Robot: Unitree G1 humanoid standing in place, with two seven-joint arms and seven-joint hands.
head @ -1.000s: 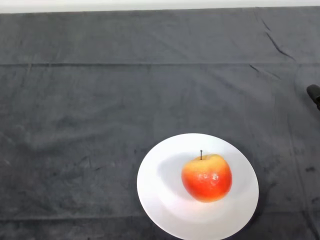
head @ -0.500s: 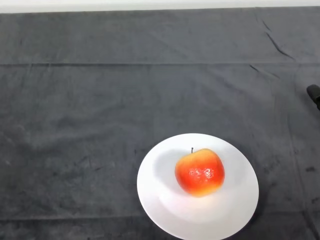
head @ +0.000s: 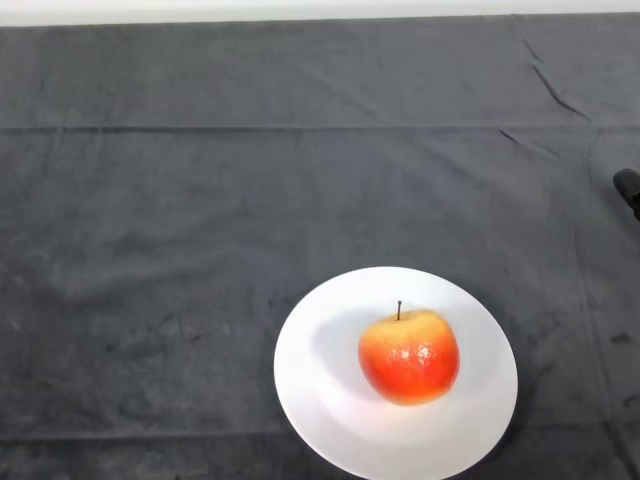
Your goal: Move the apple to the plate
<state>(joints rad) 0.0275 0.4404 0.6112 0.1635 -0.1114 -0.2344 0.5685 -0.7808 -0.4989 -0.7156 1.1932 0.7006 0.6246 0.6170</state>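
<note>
A red and yellow apple with a dark stem sits upright on a white round plate at the lower middle of the head view. The apple rests a little right of the plate's centre. The plate lies on the dark cloth over the table.
A small black object shows at the right edge of the view. The dark cloth has creases at the upper right and a pale strip runs along the far edge.
The apple rocked on the plate: it shifted up and left half a second ago, then settled back down and right. The plate has not moved.
</note>
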